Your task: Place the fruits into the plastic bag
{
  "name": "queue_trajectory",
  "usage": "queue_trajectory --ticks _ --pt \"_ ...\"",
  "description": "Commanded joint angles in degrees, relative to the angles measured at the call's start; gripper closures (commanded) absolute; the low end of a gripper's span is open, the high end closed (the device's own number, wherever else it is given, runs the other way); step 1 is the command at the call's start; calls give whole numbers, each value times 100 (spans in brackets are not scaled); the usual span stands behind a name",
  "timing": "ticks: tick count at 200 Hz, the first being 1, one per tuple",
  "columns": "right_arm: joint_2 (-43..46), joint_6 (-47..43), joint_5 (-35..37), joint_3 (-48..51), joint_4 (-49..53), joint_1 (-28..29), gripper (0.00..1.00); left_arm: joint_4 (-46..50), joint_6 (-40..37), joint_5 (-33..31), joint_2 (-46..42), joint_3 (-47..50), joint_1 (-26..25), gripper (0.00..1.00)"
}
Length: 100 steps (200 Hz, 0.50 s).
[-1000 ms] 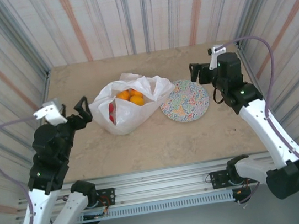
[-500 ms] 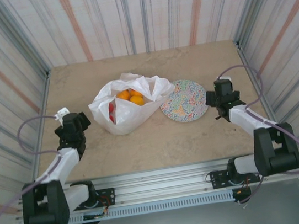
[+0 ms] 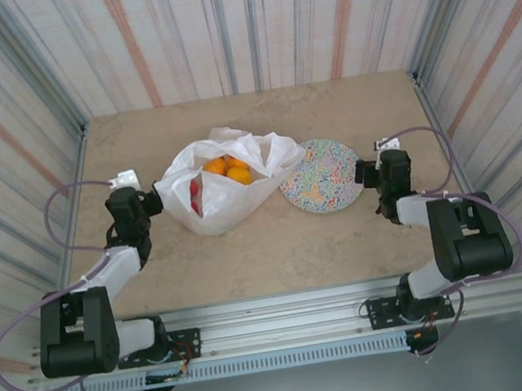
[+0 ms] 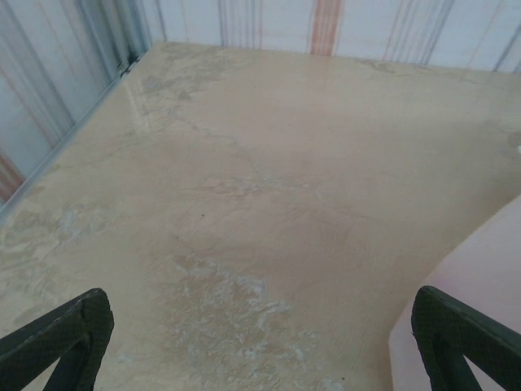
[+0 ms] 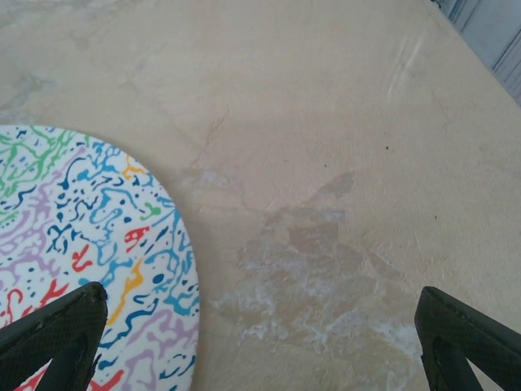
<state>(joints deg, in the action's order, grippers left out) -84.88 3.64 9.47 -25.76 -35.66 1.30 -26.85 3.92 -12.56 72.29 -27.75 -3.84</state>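
The fruits (image 3: 228, 169) are seen inside the plastic bag (image 3: 219, 206), which is slumped mid-table (image 3: 278, 247), slightly toward the left edge. The patterned plate (image 3: 323, 179) just beside it carries no fruit. The placing is judged done, and only a settling to rest seems called for. The left gripper (image 3: 150, 203) is held low beside the bag and the right gripper (image 3: 363, 174) beside the plate, jaws spread and empty. A second ago both arms were raised; now they are folded down.

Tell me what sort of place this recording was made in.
Probably a robot test cell, not a home: striped panel walls box in a stone-look table, the arms mount on a metal rail, with a plastic bag of fruits beside a plate.
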Motion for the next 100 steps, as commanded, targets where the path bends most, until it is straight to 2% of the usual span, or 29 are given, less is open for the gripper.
queue_trajectory --ticks 1,12,19,27,43,60,77,85,90,94,100 --pt "-188 119 -528 210 -907 -199 1 -438 -628 -143 27 284 -256 1" --pt "-340 86 -601 357 -1279 -209 1 -944 -621 24 252 599 -267 1" --pt "-409 56 -569 435 -1548 -187 1 -1709 -817 -109 413 804 -317 1" --pt "-324 63 -566 394 -1325 -174 1 -1780 -1006 -65 290 947 -453 1" --pt "-382 54 -565 393 -1419 -181 1 -2398 -904 190 435 1174 -264 1" --pt "-373 80 -603 378 -1368 -209 1 -3157 -737 360 1042 1296 -60 1" --pt "-355 93 -632 361 -1296 -218 1 -3055 -821 323 1536 912 -65 2" --pt "-360 95 -648 361 -1299 -221 1 -2237 -720 259 1495 520 -53 1" --pt "-350 94 -668 347 -1274 -235 1 -1876 -622 538 1397 475 66 1" --pt "-353 105 -698 344 -1260 -248 1 -1949 -552 720 1388 523 192 1" --pt "-363 108 -744 335 -1257 -266 1 -2141 -504 668 1421 582 229 1"
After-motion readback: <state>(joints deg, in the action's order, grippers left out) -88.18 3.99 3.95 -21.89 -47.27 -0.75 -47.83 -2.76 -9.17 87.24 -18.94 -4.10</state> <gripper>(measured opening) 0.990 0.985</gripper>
